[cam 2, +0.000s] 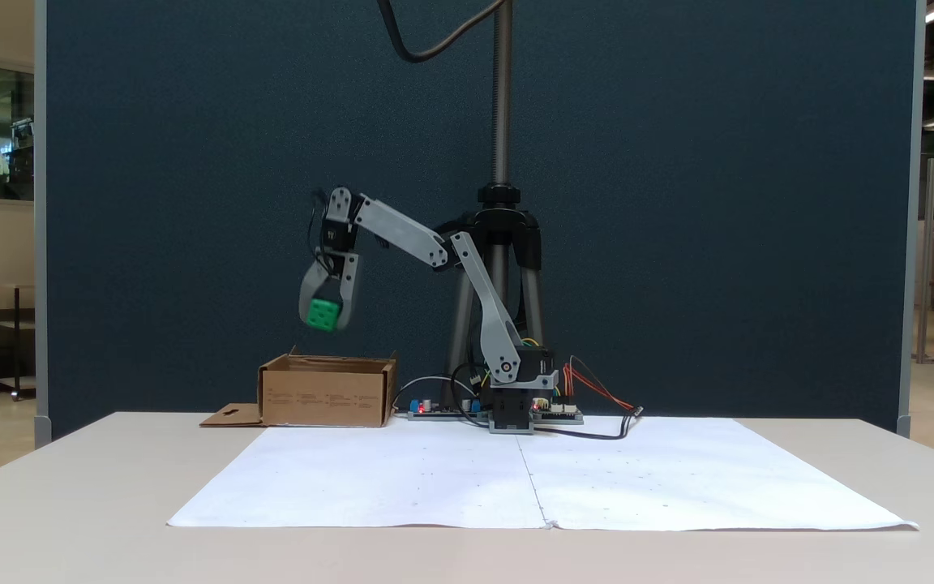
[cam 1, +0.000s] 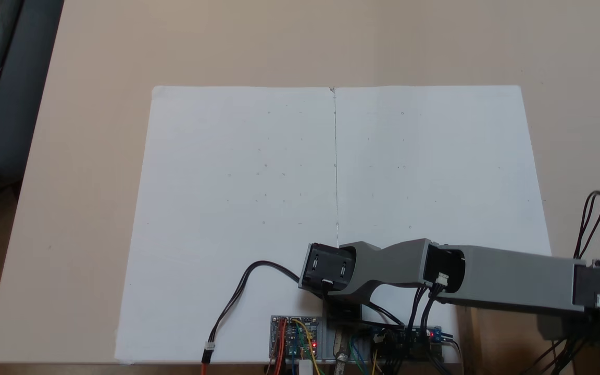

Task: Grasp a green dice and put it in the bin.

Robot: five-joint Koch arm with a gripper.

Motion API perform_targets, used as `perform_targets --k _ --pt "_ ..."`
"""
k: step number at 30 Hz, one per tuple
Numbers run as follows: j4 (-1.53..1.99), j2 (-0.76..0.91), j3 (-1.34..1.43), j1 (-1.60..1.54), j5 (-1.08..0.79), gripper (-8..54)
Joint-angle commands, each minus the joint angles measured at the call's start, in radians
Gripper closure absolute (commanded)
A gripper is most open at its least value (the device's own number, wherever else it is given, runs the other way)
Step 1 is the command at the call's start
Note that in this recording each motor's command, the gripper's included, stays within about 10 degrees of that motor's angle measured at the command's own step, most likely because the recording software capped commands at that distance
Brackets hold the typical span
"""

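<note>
**Dice held above the box, drop still to come**

In a fixed view from the front, the gripper (cam 2: pixel 326 318) hangs pointing downward with its two jaws closed around the green dice (cam 2: pixel 322 315), which sits between the fingertips, slightly tilted and clear of everything else. Directly beneath it stands the bin (cam 2: pixel 327 393), a low brown cardboard box at the back of the table (cam 2: pixel 70 487), its open top facing up and its slotted hang-tab flap (cam 2: pixel 230 417) lying flat on the table to the left in this view.

The relation that matters is vertical: the dice is above the bin's opening, apart from its rim, with open air between them. Sideways it sits near the middle of the box's width, perhaps a little towards the left. How it lines up in depth cannot be told from this view.

In the fixed view from above, the arm (cam 1: pixel 498 278) stretches off to the right and the white paper sheet (cam 1: pixel 258 208) in front of the base lies bare.

The carry looks done; what remains, by this reading, is to lower a little or simply part the jaws. The box walls are low and the dice is small, so a bounce off the rim is the main risk if the depth alignment is off. Room around the gripper is free on all sides; the tripod (cam 2: pixel 501 243) stands well behind.
</note>
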Motion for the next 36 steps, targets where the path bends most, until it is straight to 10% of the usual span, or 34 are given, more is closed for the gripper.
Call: perform_targets --k 1,6,14,36 --pt "-0.020 0.023 0.051 0.032 -0.121 33.4" --pt "-0.104 0.029 0.207 0.038 -0.124 30.2" --pt "-0.143 0.029 0.215 0.035 -0.123 -0.4" --pt "-0.390 0.215 0.012 -0.632 0.311 2.5"
